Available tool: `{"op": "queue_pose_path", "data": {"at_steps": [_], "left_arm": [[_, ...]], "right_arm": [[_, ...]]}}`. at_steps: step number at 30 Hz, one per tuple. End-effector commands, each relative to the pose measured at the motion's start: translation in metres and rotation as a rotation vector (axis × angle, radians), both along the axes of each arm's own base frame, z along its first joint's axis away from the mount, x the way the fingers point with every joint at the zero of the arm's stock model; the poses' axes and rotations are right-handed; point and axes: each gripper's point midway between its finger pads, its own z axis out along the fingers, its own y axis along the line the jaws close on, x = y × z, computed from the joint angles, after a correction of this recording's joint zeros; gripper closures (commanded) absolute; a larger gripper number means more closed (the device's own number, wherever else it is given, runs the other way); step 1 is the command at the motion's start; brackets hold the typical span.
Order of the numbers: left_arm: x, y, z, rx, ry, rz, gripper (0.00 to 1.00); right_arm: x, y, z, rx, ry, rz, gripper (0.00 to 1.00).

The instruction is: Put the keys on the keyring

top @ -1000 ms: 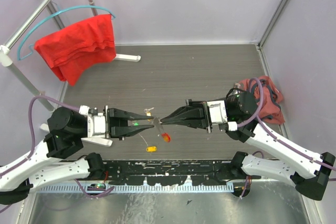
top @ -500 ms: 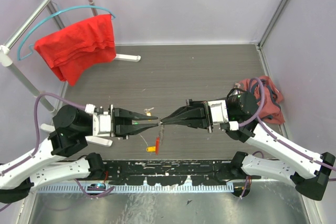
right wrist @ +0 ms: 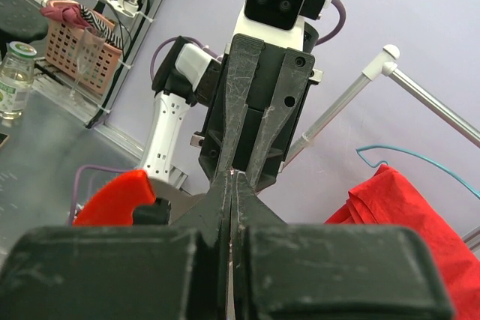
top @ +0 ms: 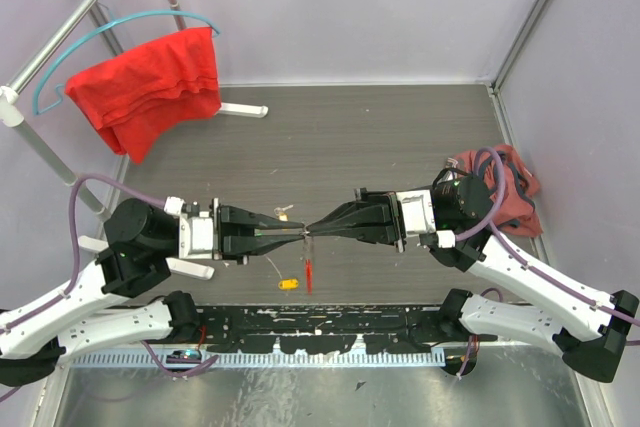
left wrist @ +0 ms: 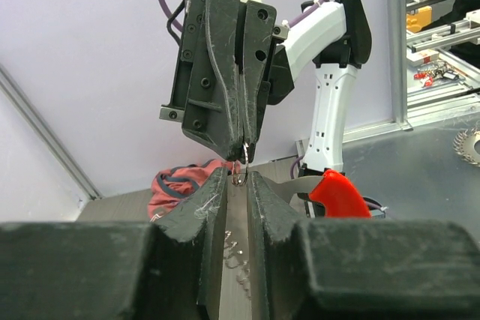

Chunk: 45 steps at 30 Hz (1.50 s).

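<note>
As both reach inward, right gripper [top: 310,231] pinches keyring [top: 308,273] facing left gripper [top: 299,235].

Bright, even, diffuse light from above; shadows on the table [top: 380,137] are faint. Top view sharp. Wrist views: near fingers [left wrist: 196,219] soft (too close), edges slightly stretched.

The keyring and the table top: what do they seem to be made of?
The keyring: a smooth, bright red bar, probably plastic; its thin grey loop looks like metal wire. The table top: matte grey-brown with fine grain lines, perhaps wood-look laminate.
</note>
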Motion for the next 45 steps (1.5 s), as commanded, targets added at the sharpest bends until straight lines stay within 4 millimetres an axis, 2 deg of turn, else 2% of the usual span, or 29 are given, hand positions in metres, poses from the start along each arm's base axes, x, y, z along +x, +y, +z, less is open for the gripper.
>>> {"op": "queue_pose_path", "data": {"at_steps": [1,13,16,19,20,21,25,27,34,45], "left_arm": [[-0.004,0.000,0.009,-0.035,-0.011,-0.019,0.78],[0.000,-0.004,0.011,-0.041,0.001,-0.011,0.83],[0.000,-0.005,0.013,-0.043,0.000,-0.011,0.89],[0.001,-0.003,0.015,-0.050,-0.005,-0.006,1.00],[0.001,-0.003,0.015,-0.050,-0.005,-0.002,1.00],[0.002,-0.002,0.015,-0.050,-0.008,0.003,1.00],[0.005,0.003,0.010,-0.016,-0.044,0.039,1.00],[0.007,0.005,0.004,0.030,-0.073,0.056,1.00],[0.014,0.017,-0.021,0.226,-0.170,0.109,1.00],[0.044,0.025,-0.051,0.484,-0.280,0.226,1.00]], "right_arm": [[-0.004,-0.009,0.029,0.085,-0.043,-0.015,0.99],[-0.005,-0.008,0.027,0.079,-0.039,-0.008,0.99],[-0.004,-0.008,0.026,0.074,-0.036,-0.010,0.99],[-0.003,-0.007,0.025,0.066,-0.037,-0.015,0.99],[-0.003,-0.007,0.025,0.062,-0.040,-0.018,0.99],[-0.002,-0.007,0.023,0.048,-0.040,-0.023,0.94],[-0.001,-0.008,0.018,-0.021,-0.061,-0.047,0.59],[-0.001,-0.010,0.016,-0.055,-0.067,-0.057,0.54],[0.001,-0.022,0.009,-0.170,-0.092,-0.129,0.53],[0.030,-0.025,-0.021,-0.330,-0.088,-0.291,0.55]]}}
